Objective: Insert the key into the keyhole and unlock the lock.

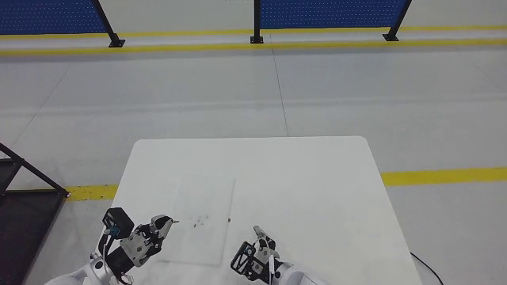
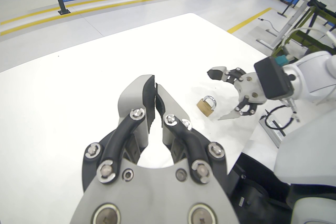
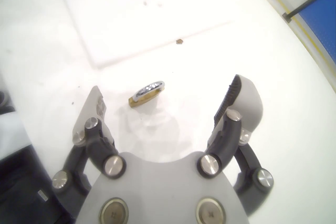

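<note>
A small brass padlock with silver shackle (image 3: 147,95) lies on the white table (image 2: 78,78) just before the wide-open, empty right hand (image 2: 219,95); the left hand (image 2: 155,83) is closed.

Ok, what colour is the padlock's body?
The padlock body is brass-gold, its shackle silver; clearest in the left wrist view.

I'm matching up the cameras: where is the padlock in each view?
Top view: hidden; likely beneath the right gripper.
Left wrist view: padlock lying just ahead of that gripper's open fingers.
Right wrist view: padlock framed between its own fingers.
Shared landmark: the right gripper.
</note>
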Motion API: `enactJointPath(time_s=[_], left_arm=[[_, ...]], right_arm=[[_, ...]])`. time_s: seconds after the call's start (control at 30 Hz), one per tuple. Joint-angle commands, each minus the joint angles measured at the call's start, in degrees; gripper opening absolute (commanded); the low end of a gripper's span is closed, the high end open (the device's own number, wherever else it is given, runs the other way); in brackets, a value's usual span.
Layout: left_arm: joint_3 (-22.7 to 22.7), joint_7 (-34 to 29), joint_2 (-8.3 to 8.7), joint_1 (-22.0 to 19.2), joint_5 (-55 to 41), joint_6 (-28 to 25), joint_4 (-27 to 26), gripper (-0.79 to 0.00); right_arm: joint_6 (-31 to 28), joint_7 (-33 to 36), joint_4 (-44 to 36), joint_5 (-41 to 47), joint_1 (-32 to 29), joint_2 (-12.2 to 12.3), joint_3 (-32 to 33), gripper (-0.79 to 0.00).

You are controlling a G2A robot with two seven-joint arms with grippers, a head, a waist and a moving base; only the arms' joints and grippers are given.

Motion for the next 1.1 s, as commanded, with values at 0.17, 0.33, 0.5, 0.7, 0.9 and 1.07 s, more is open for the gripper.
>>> enactJointPath(time_s=[0.17,0.33,0.5,0.7,0.9,1.07], left_arm=[[0.0,0.0,0.0,0.0,0.0,0.0,0.0,-0.785],[0.0,0.0,0.0,0.0,0.0,0.0,0.0,-0.785],[0.0,0.0,0.0,0.0,0.0,0.0,0.0,-0.785],[0.0,0.0,0.0,0.0,0.0,0.0,0.0,-0.785],[0.0,0.0,0.0,0.0,0.0,0.0,0.0,-0.785],[0.3,0.2,-0.03,-0.4,-0.7,0.4,0.1,-0.785]], right_arm=[[0.6,1.6,2.3,1.2,1.8,-0.7,-1.3,-0.449],[1.0,2.6,2.9,0.9,2.4,-0.9,-1.8,-0.526],[-0.1,4.0,3.7,1.7,3.4,-1.2,-2.7,-0.576],[-0.1,4.7,4.4,2.5,4.3,-1.6,-3.4,-0.64],[-0.3,3.8,4.7,2.8,4.6,-1.7,-3.6,-0.785],[-0.4,-5.6,2.1,5.9,1.5,-0.6,-0.7,-0.785]])
